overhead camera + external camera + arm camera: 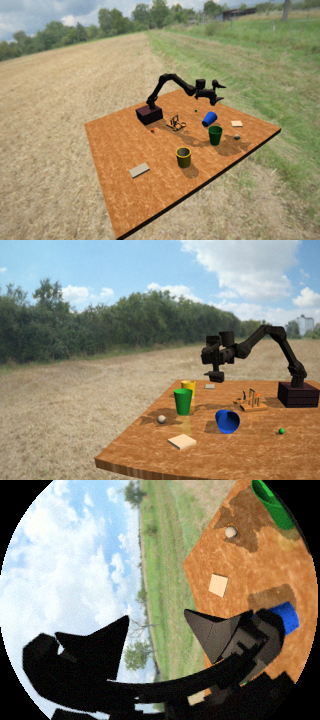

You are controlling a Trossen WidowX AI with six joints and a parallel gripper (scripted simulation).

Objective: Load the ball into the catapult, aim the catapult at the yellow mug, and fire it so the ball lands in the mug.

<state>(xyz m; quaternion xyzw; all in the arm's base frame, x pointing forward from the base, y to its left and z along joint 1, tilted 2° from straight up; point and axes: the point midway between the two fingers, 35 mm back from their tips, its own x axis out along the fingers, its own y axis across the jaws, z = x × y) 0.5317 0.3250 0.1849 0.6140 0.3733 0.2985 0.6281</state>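
Observation:
The small wooden catapult (175, 126) (253, 408) stands near the arm's base; no ball shows in its cup. An orange ball (152, 130) (258, 394) lies on the table beside the base, partly behind the catapult in the exterior view. A green ball (195, 110) (281, 431) and a larger grey ball (237, 137) (161, 419) (230, 532) also lie on the table. The yellow mug (184, 160) (188, 385) stands upright, partly hidden by the green cup in the exterior view. My gripper (224, 92) (204, 363) (156, 615) is open and empty, high above the table.
A green cup (215, 136) (183, 402) (277, 510) stands upright. A blue cup (209, 119) (228, 422) (288, 617) lies on its side. A pale tile (236, 123) (182, 441) (218, 585) and a greyish slab (139, 169) (209, 386) lie flat.

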